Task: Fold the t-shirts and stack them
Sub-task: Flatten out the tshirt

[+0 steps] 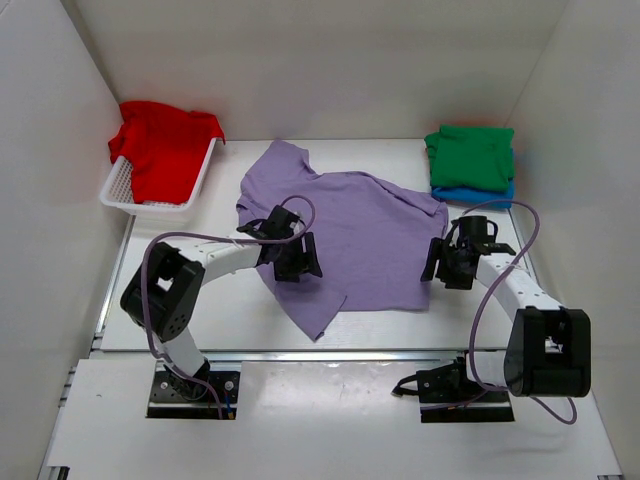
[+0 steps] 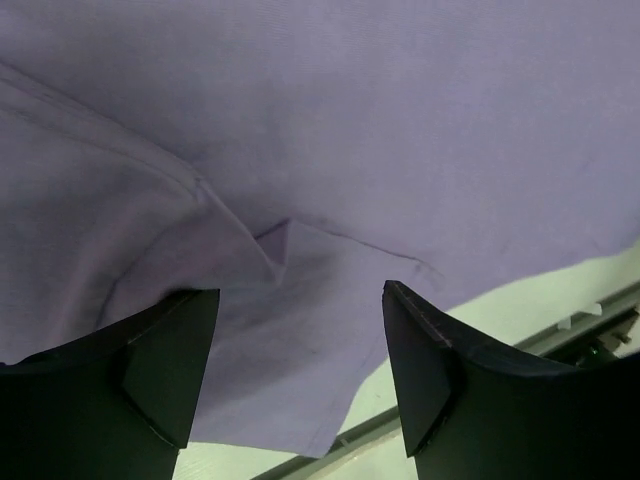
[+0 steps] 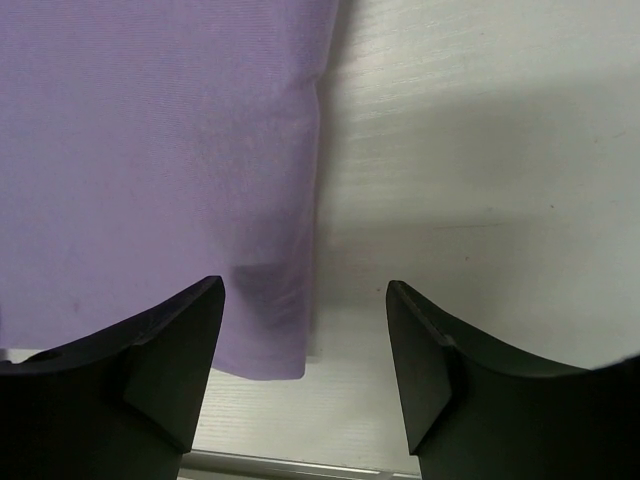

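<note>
A lavender t-shirt [image 1: 350, 235] lies spread and rumpled on the table's middle. My left gripper [image 1: 297, 262] hovers open over its near left part; in the left wrist view the cloth [image 2: 300, 180] shows a small fold between the jaws. My right gripper [image 1: 447, 265] is open at the shirt's right edge; the right wrist view shows that edge [image 3: 160, 170] and its near corner between the jaws. A red t-shirt [image 1: 165, 150] lies in the white basket [image 1: 120, 190]. A folded green t-shirt [image 1: 470, 155] sits on a folded blue one [image 1: 475, 196] at the back right.
White walls enclose the table on the left, back and right. The table's near edge with a metal rail [image 1: 330, 350] runs just beyond the shirt's lowest corner. Bare table [image 3: 480, 150] lies right of the shirt.
</note>
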Controlling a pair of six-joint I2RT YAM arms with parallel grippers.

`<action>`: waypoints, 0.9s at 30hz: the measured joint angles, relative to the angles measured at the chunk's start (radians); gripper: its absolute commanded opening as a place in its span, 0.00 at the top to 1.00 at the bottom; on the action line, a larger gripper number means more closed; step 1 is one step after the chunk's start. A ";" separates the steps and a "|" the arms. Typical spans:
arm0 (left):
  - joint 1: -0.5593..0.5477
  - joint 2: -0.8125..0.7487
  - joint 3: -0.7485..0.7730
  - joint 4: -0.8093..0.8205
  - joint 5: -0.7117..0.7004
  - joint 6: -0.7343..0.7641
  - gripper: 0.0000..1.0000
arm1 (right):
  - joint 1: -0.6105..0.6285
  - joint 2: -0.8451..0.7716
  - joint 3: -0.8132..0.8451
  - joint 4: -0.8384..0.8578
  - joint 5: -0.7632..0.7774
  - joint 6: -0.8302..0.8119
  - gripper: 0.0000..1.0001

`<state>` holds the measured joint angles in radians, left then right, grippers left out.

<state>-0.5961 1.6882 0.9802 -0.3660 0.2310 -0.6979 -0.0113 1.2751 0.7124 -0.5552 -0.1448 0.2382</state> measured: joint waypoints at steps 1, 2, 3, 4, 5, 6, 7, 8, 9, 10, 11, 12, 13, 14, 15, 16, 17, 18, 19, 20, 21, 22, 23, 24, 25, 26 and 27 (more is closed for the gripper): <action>0.002 0.004 0.002 -0.005 -0.013 0.000 0.24 | 0.000 0.000 -0.004 0.004 -0.001 0.002 0.37; 0.004 0.008 0.005 -0.010 -0.024 0.000 0.26 | 0.000 0.000 -0.008 0.010 -0.002 0.002 0.37; 0.006 0.011 0.009 -0.016 -0.037 0.000 0.28 | 0.004 0.001 -0.012 0.017 -0.003 0.003 0.37; 0.009 0.013 0.013 -0.021 -0.048 0.000 0.34 | 0.008 0.002 -0.016 0.024 -0.003 0.006 0.37; 0.011 0.016 0.016 -0.023 -0.058 0.000 0.47 | 0.015 0.004 -0.019 0.029 -0.003 0.006 0.37; 0.014 0.019 0.018 -0.021 -0.064 -0.003 0.58 | 0.027 0.009 -0.022 0.038 -0.005 0.010 0.39; 0.019 0.024 0.019 -0.023 -0.070 0.000 0.86 | 0.039 0.017 -0.024 0.048 -0.006 0.010 0.41; 0.020 0.027 0.019 -0.024 -0.071 0.000 0.93 | 0.048 0.028 -0.025 0.055 -0.007 0.012 0.43; 0.022 0.031 0.019 -0.024 -0.074 0.005 0.99 | 0.056 0.042 -0.025 0.063 -0.009 0.014 0.47; 0.025 0.033 0.019 -0.025 -0.077 0.001 1.00 | 0.064 0.060 -0.025 0.073 -0.010 0.014 0.62; 0.027 0.034 0.019 -0.025 -0.078 0.001 1.00 | 0.074 0.083 -0.025 0.082 -0.012 0.011 0.78; 0.032 0.034 0.018 -0.024 -0.078 0.001 1.00 | 0.085 0.110 -0.025 0.092 -0.014 0.013 0.99; 0.035 0.033 0.017 -0.023 -0.077 0.002 1.00 | 0.090 0.125 -0.022 0.094 -0.019 0.010 1.00; 0.041 0.027 0.014 -0.025 -0.074 0.002 1.00 | 0.097 0.134 -0.021 0.104 -0.021 0.016 0.99; 0.047 0.015 0.009 -0.031 -0.071 0.003 1.00 | 0.100 0.144 -0.015 0.108 -0.024 0.018 1.00; 0.060 -0.010 0.002 -0.045 -0.066 0.007 1.00 | 0.103 0.151 -0.008 0.109 -0.026 0.016 1.00; 0.070 -0.034 -0.003 -0.057 -0.065 0.012 1.00 | 0.103 0.156 -0.004 0.108 -0.029 0.014 1.00; 0.086 -0.070 -0.010 -0.070 -0.063 0.019 1.00 | 0.103 0.160 0.002 0.104 -0.029 0.009 1.00; 0.111 -0.119 -0.021 -0.089 -0.062 0.027 1.00 | 0.101 0.164 0.009 0.096 -0.029 0.000 1.00; 0.138 -0.174 -0.031 -0.111 -0.059 0.034 1.00 | 0.100 0.166 0.015 0.089 -0.028 -0.008 1.00; 0.178 -0.244 -0.046 -0.125 -0.056 0.047 1.00 | 0.094 0.166 0.024 0.074 -0.028 -0.018 1.00; 0.223 -0.317 -0.063 -0.141 -0.049 0.056 1.00 | 0.087 0.165 0.035 0.062 -0.026 -0.026 1.00; 0.276 -0.402 -0.080 -0.164 -0.047 0.071 1.00 | 0.078 0.165 0.048 0.050 -0.024 -0.034 1.00; 0.311 -0.452 -0.089 -0.176 -0.047 0.079 1.00 | 0.068 0.165 0.065 0.036 -0.023 -0.041 1.00; 0.366 -0.523 -0.105 -0.190 -0.048 0.093 1.00 | 0.058 0.165 0.089 0.020 -0.020 -0.049 1.00; 0.399 -0.569 -0.118 -0.204 -0.051 0.104 1.00 | 0.053 0.165 0.106 0.012 -0.018 -0.056 1.00; 0.423 -0.616 -0.143 -0.209 -0.053 0.115 1.00 | 0.048 0.165 0.127 0.004 -0.014 -0.062 1.00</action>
<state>-0.1726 1.0725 0.8371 -0.5755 0.1783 -0.5827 0.0364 1.4403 0.8398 -0.5514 -0.1593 0.1761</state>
